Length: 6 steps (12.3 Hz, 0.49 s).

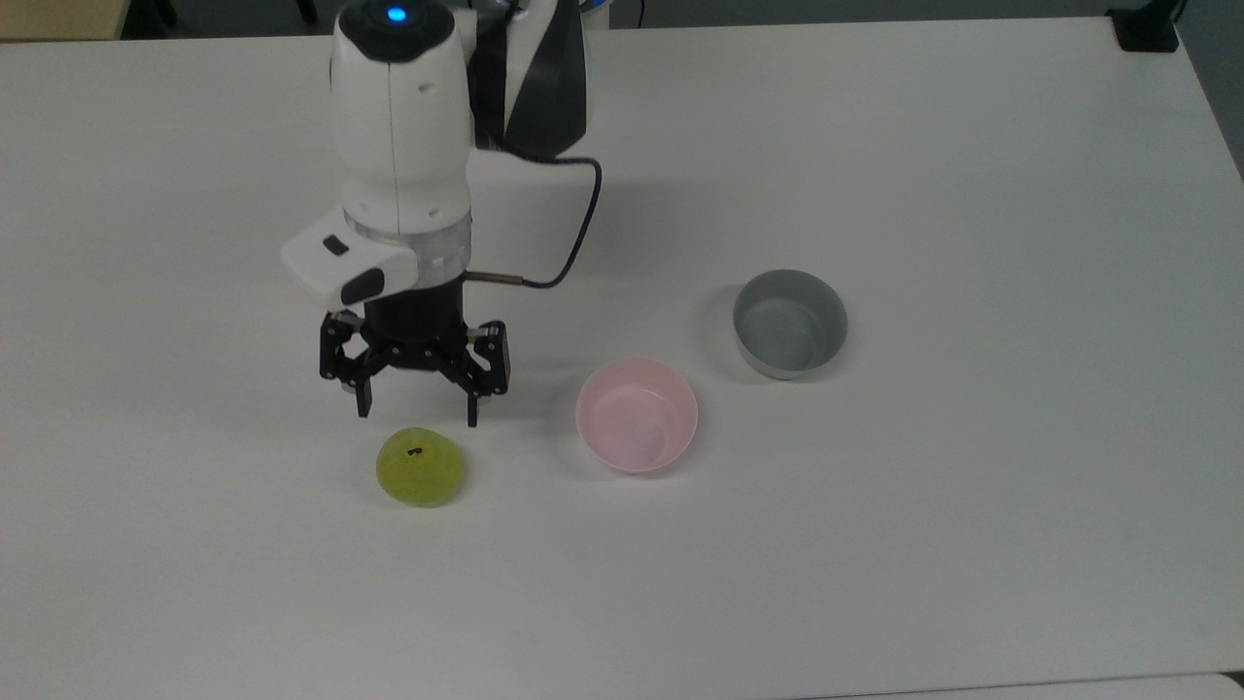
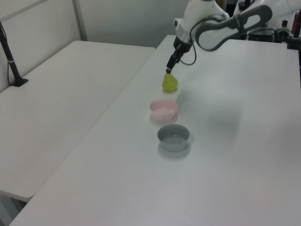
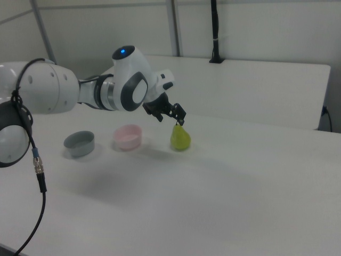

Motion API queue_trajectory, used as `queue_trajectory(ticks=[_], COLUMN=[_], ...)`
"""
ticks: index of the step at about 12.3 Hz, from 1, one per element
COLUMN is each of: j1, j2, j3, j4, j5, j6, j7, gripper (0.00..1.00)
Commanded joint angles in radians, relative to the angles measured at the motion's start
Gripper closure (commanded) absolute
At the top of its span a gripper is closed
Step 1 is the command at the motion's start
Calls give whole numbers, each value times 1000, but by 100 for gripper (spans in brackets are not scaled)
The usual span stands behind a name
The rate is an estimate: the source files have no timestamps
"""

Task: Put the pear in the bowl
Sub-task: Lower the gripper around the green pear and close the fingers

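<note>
Leftmost in the top view, the pear (image 1: 421,468) stands upright on the white counter (image 1: 972,535), yellow-green, with its dark stem spot facing up. Just above it in the top view's frame hangs the claw (image 1: 417,418), black, with its two fingers spread wide and nothing between them; the fingertips (image 1: 472,418) point down toward the fruit and sit close to its upper edge, apart from it. From the claw the arm (image 1: 403,146) rises as a thick white segment with a blue light at its top end, and a dark cable (image 1: 573,243) loops off the wrist to the top view's right.

Next to the right comes the bowl (image 1: 637,415), pale pink and empty, well clear of the pear. Farther right and a little higher in the top view sits the grey bowl (image 1: 789,323), deeper, also empty.

From the left view the arm (image 2: 221,23) reaches in from the upper right and bends down, so that the claw (image 2: 169,68) is poised right over the pear's (image 2: 170,83) stem. From the right view the claw (image 3: 173,114) tilts down beside the top of the pear (image 3: 180,138), with the bowl (image 3: 128,137) and the grey bowl (image 3: 79,143) lined up toward the right view's left
</note>
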Motion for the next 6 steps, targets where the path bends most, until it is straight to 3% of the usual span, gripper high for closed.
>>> queue_trajectory(ticks=[1,6], j1=[10,10], j2=[76,120], j3=[-9,-32], j4=[15,15], j5=[-36,-64], j6=[103,175], j7=[-11,-10], gripper=[0,2])
